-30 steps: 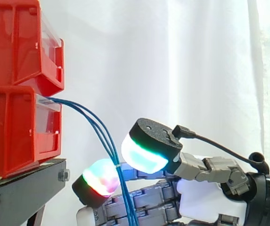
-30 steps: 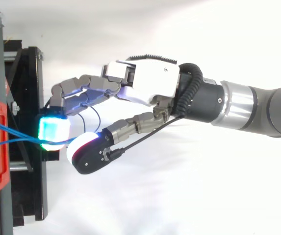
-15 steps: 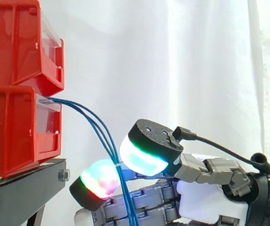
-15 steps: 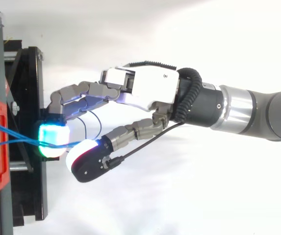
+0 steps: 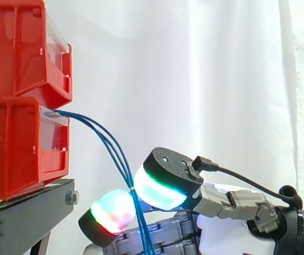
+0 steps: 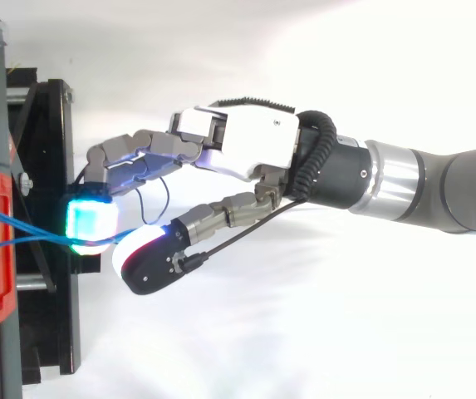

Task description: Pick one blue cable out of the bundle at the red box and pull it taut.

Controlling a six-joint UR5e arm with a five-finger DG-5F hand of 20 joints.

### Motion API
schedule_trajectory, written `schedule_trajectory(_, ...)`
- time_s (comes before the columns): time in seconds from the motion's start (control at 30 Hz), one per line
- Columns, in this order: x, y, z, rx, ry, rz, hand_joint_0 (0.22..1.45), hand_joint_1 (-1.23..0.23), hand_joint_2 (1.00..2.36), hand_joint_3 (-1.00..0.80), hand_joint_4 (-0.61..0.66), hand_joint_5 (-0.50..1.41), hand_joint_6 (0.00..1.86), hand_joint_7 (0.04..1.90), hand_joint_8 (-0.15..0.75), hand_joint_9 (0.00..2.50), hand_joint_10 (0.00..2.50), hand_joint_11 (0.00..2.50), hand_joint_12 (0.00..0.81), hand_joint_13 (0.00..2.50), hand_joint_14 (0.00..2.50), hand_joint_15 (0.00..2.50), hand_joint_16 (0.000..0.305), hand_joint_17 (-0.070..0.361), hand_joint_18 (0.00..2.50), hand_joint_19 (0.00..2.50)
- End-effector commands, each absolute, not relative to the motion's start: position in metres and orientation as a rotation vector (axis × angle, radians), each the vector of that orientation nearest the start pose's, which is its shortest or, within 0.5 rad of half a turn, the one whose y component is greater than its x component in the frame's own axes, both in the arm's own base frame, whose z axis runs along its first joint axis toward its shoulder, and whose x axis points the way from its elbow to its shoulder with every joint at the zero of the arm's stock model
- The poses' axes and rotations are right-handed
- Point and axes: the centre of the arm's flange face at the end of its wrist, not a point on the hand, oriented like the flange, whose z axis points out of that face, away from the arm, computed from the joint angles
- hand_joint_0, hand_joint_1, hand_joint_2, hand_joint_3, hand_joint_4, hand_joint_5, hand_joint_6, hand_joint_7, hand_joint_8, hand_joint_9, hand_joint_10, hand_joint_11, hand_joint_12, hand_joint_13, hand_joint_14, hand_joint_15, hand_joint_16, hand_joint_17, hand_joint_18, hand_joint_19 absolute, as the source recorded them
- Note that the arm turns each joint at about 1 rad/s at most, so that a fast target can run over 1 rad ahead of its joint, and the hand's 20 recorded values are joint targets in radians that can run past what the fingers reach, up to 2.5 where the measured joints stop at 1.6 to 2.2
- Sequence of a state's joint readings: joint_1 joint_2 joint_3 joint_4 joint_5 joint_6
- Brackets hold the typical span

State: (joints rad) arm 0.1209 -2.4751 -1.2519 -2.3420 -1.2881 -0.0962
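The hand [image 6: 246,145] reaches in from the right, its thumb and a fingertip pad closed narrowly on the blue cables [image 5: 107,141]. These droop rightward from the lower red box [image 5: 14,146], which sits on the black stand [image 5: 27,211].

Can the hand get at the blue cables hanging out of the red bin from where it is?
Probably yes: the blue cables drop free from the red bin and pass between the pads of the hand, which seem to pinch them; nothing blocks the way.
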Motion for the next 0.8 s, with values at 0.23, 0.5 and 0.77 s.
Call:
schedule_trajectory(0.23,0.7893,-0.0696,0.1313,1.106,0.954,1.144,0.61,-0.71,1.0,-0.46,0.3,-0.11,0.5,1.18,0.353,0.81,0.01,0.48,0.363,0.7,0.01,0.33,0.048,0.107,0.56,0.32)
schedule_trajectory(0.5,0.7921,-0.0691,0.1355,1.1,0.946,1.152,0.62,-0.73,1.0,-0.45,0.28,-0.1,0.5,1.21,0.354,0.81,0.01,0.48,0.361,0.71,0.01,0.33,0.048,0.107,0.57,0.33)
schedule_trajectory(0.77,0.7923,-0.0667,0.1365,1.098,0.948,1.153,0.65,-0.75,1.01,-0.35,0.21,-0.13,0.63,1.09,0.353,0.81,0.01,0.51,0.362,0.72,0.01,0.33,0.048,0.108,0.59,0.32)
